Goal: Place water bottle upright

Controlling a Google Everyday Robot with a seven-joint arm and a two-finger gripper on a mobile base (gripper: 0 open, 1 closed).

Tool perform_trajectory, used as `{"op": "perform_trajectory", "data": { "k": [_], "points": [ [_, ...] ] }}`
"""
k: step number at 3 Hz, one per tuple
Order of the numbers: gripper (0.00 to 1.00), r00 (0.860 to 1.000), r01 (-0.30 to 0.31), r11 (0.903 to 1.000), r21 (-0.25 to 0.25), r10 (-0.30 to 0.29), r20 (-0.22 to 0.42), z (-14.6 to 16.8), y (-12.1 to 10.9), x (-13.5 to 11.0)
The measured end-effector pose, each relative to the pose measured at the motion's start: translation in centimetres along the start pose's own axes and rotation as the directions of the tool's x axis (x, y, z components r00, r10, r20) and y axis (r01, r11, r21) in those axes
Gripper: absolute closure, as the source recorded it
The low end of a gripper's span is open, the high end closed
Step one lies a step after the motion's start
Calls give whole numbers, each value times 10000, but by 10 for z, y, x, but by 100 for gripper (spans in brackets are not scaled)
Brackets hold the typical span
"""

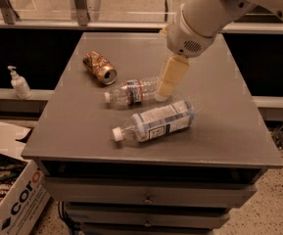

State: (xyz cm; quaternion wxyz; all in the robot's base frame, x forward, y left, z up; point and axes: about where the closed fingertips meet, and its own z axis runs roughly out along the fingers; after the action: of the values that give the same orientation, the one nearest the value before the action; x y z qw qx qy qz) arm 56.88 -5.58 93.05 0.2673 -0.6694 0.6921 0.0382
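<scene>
The water bottle (131, 91), small, clear and ribbed with a white cap and a narrow red-white-blue band, lies on its side on the grey table (82, 126), cap pointing left. My gripper (166, 86) hangs from the white arm at the upper right and reaches down to the bottle's base end, its tip right at the bottle's right end. A larger bottle (155, 121) with a big white-blue label lies on its side just in front of it. A crushed gold can (99, 67) lies behind and to the left.
A white pump dispenser (18, 83) stands on a ledge left of the table. A cardboard box (9, 199) sits on the floor at the lower left. Drawers run under the table's front edge.
</scene>
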Motion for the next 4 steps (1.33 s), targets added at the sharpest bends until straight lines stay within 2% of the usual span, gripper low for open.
{"op": "perform_trajectory", "data": {
  "k": [1,2,4],
  "points": [
    [0,9998,30,9999,-145,-33,-202,26,-20,1],
    [0,9979,321,9993,-208,-332,-552,48,-29,-3],
    [0,9825,929,9951,-325,-969,-1588,83,-27,-1]
  ]
}}
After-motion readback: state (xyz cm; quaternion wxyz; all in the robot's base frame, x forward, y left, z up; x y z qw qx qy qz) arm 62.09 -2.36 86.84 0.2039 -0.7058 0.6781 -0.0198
